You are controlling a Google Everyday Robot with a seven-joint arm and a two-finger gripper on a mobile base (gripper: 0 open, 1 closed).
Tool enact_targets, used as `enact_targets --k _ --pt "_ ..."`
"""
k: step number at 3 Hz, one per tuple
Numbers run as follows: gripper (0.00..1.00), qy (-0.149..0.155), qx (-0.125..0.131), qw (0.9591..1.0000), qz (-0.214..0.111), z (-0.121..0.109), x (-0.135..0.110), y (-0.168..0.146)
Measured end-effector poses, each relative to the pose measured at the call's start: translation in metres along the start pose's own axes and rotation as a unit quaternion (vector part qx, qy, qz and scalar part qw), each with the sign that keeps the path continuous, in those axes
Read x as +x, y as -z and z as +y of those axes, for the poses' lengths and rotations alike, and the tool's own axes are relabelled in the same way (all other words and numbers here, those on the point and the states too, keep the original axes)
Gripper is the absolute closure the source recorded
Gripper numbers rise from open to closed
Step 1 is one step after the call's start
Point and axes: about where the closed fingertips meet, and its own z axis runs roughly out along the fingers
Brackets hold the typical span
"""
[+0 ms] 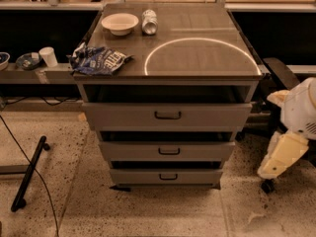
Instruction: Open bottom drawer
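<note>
The bottom drawer [140, 177] is the narrowest grey front at the foot of the metal cabinet [197, 58], with a small dark loop handle [168, 177] at its centre. It sits slightly out from the cabinet, like the two wider drawers above it. My gripper [282, 156] is the cream end of my white arm at the right edge of the view. It hangs beside the cabinet at about the height of the lower drawers, well to the right of the handle and touching nothing.
On the cabinet top lie a white bowl [120, 22], a can on its side [149, 21] and a blue snack bag [98, 59]. A shelf at the left holds a cup [48, 56]. A dark bar [29, 173] lies on the speckled floor at the left.
</note>
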Motion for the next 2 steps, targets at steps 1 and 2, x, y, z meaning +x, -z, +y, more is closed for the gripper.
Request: enact_targets --k 1,2 --pt "0.00 0.022 -0.025 0.9984 0.046 0.0284 0.0039 -0.0437" --pt "0.00 0.020 -0.020 0.9987 0.043 0.0258 0.0053 -0.0384"
